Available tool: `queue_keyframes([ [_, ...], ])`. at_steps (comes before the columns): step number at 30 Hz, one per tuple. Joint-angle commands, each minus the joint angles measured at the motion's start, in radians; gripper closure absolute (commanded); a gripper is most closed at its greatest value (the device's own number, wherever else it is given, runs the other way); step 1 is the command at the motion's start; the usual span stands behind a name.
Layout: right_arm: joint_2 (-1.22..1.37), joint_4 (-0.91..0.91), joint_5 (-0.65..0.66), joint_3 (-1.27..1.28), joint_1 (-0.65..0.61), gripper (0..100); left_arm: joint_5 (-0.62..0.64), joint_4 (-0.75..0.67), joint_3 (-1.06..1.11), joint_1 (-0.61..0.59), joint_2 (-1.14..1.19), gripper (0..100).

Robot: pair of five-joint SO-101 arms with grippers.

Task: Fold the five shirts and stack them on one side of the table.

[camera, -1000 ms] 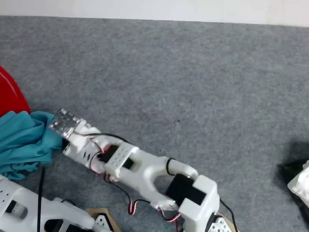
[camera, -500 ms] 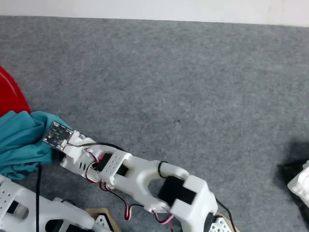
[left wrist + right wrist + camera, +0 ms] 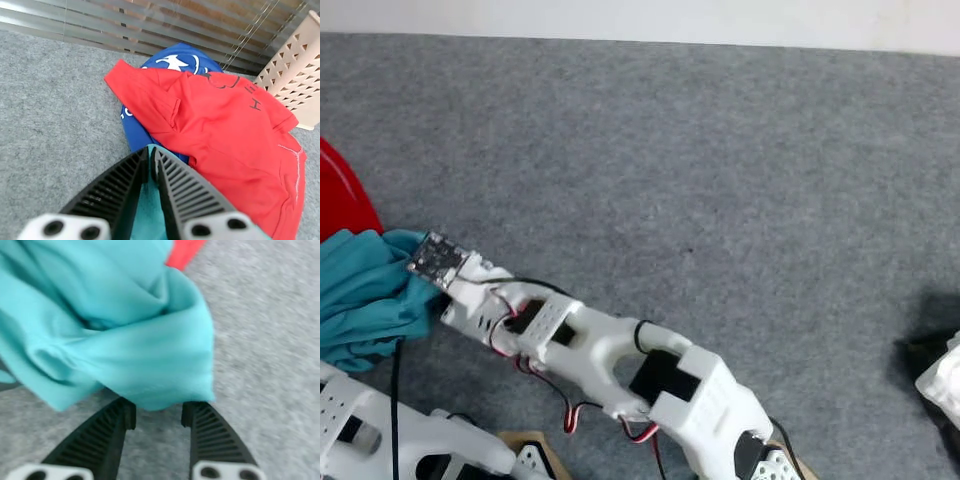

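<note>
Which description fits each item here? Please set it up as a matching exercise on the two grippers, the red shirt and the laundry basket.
Things:
1. left gripper
2. right gripper
3. red shirt
4. laundry basket

Descriptions:
A. lies over the blue shirt
B. open, at the edge of the teal shirt
C. beige, with triangular holes, beside the red shirt
D. shut on the teal shirt

Pairs: 1-D, 2-B, 3-A, 4-C
</note>
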Motion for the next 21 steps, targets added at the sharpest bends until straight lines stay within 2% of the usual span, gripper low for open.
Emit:
queue_keyframes([
  [1,-0.145,0.051,0.014,0.008,0.022,83.6,-0.005,-0.017,-0.008,0.007,-0.010,99],
  [16,-0.041,-0.036,0.012,-0.048,0.024,83.7,-0.009,-0.017,0.025,0.027,-0.013,99],
  [18,-0.007,-0.036,0.014,-0.073,0.025,86.4,-0.009,-0.017,0.025,0.027,-0.013,99],
  [21,0.036,-0.036,0.023,-0.120,0.027,95.7,-0.009,-0.017,0.025,0.027,-0.012,99],
])
